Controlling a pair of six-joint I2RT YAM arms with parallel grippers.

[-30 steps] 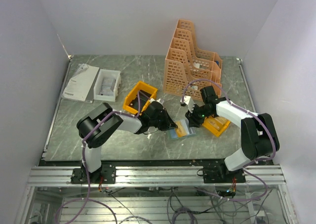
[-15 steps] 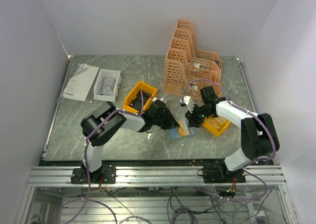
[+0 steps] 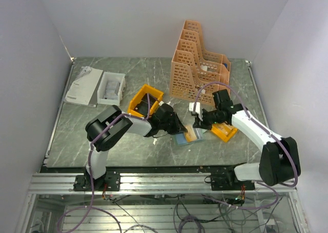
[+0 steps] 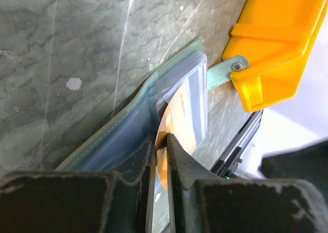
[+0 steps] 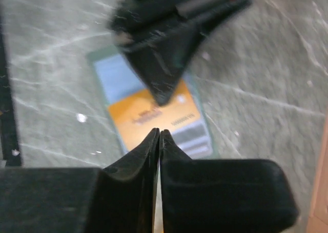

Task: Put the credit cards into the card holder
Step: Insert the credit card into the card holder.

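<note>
The left gripper (image 4: 162, 138), a slit apart at the orange credit card (image 4: 187, 115) (grip unclear), is seating it in the card holder (image 4: 120, 122); next, the closed right gripper (image 5: 159, 134) could probably nudge it home.

Bright, even light from overhead fills the white-walled cell in the top view. The arms throw only short, soft shadows on the marbled table (image 3: 66, 135), and the picture is sharp edge to edge, without glare. In the left wrist view the stone veining and the yellow bin (image 4: 277, 43) are crisp and vividly lit. The left gripper (image 4: 161, 140) is a dark, soft-edged mass at the bottom, and the right edge washes out to near white. Motion blur smears the right wrist view, so the print on the credit card (image 5: 154, 115) is unreadable. The right gripper (image 5: 158, 133) is a featureless black.
</note>
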